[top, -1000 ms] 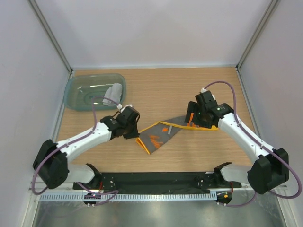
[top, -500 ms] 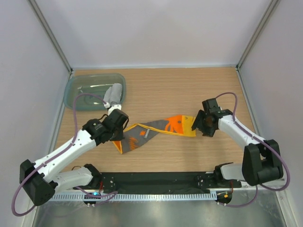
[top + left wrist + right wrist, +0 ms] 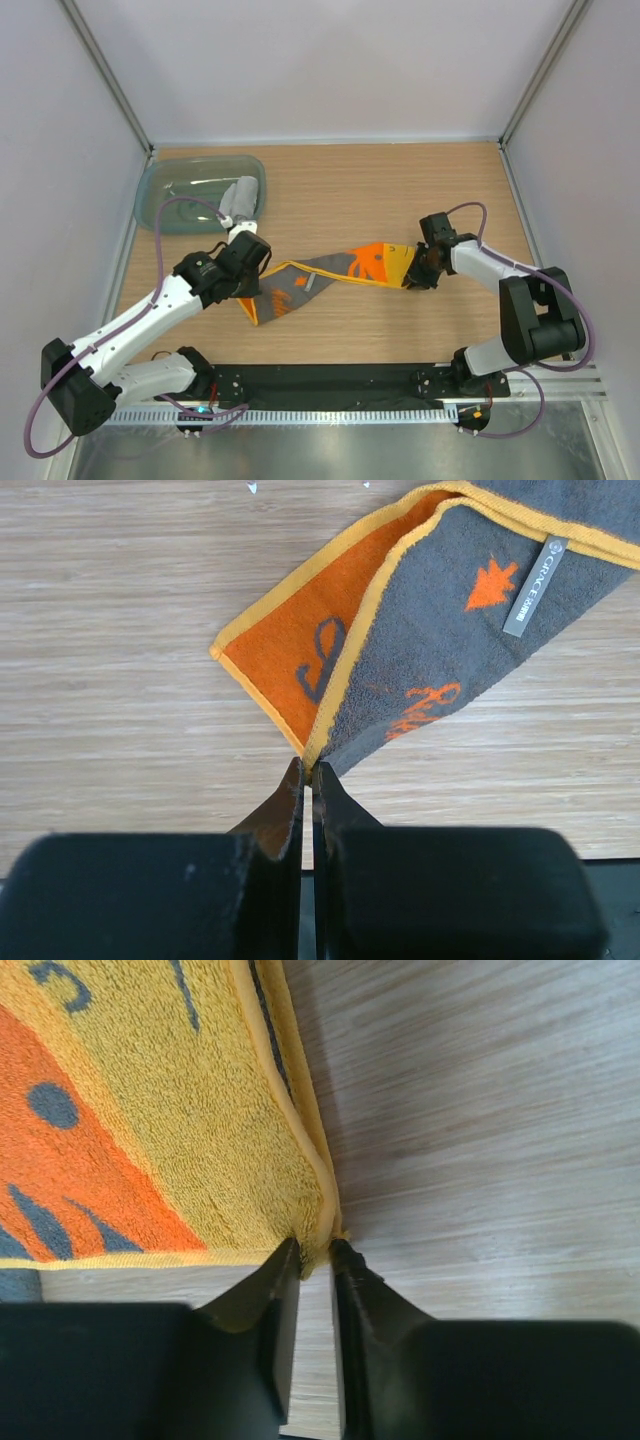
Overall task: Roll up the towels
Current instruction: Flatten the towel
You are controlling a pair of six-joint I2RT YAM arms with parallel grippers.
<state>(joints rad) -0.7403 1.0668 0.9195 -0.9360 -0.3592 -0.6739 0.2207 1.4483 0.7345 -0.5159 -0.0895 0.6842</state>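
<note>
Item: translucent teal tub (image 3: 160, 195), on the wooden counter (image 3: 400, 190), beyond the left pincer (image 3: 307, 775) and off to its left, apart from it. Contents: grey towel (image 3: 240, 198), a short roll against the tub's wall on the side nearer that pincer. Item: left pincer, jaws fully together, tips pinching the yellow-bound edge of the orange towel (image 3: 335, 272) at its left end. Just ahead of the tips the cloth is folded over, an orange face to their left, the grey face with orange markings to their right. A small grey label (image 3: 540, 585) is sewn on the grey face, further ahead and to the right. Item: orange towel, unrolled, a long twisted band between the two pincers, grey face up near the left pincer, orange and yellow face up near the right one. Whether its middle touches the counter cannot be told. Item: right pincer (image 3: 315, 1250), jaws drawn close with only a narrow gap, nipping the yellow corner of the orange towel at its right end. The cloth spreads ahead and to the left of the tips; bare counter lies to their right.
</note>
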